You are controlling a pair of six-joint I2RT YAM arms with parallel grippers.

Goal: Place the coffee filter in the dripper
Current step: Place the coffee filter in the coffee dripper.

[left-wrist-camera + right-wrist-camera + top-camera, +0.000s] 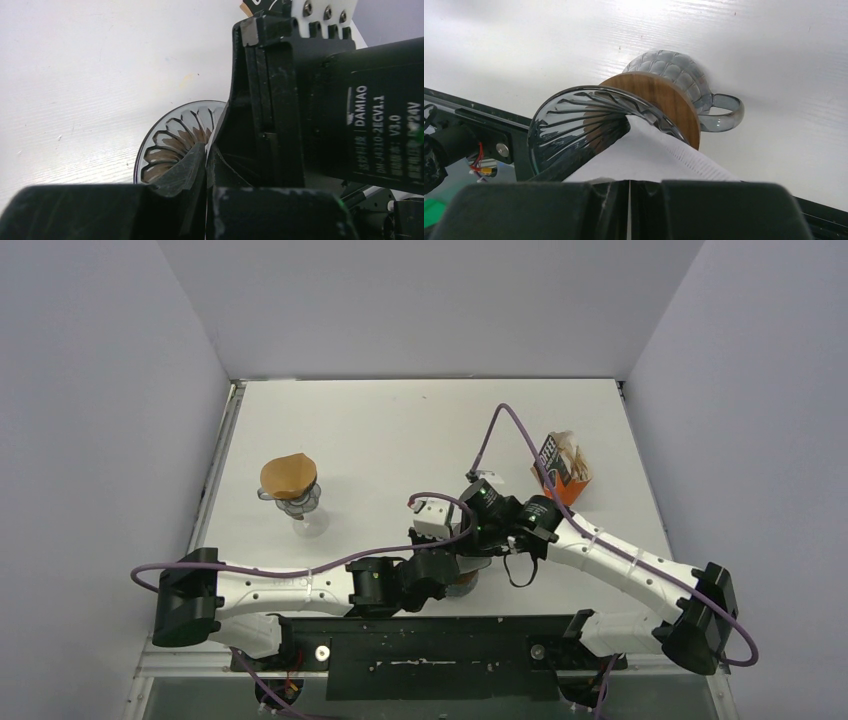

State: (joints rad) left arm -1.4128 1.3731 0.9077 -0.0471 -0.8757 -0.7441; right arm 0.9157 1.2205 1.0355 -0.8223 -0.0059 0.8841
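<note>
While the right gripper [630, 187] pinches the filter [649, 155] in closed fingers, the paper's tip enters the dripper [569, 120].
Left gripper [206, 155], closed, sits over the dripper, probably pinching the filter's edge; actual grip unclear.

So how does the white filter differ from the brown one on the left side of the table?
Colour: the white filter is plain white, the brown filter tan. Hold: the white filter is pinched in the right jaws, its tip at the grey dripper's mouth; the brown filter sits free in a clear glass vessel. Both are paper cones.
</note>
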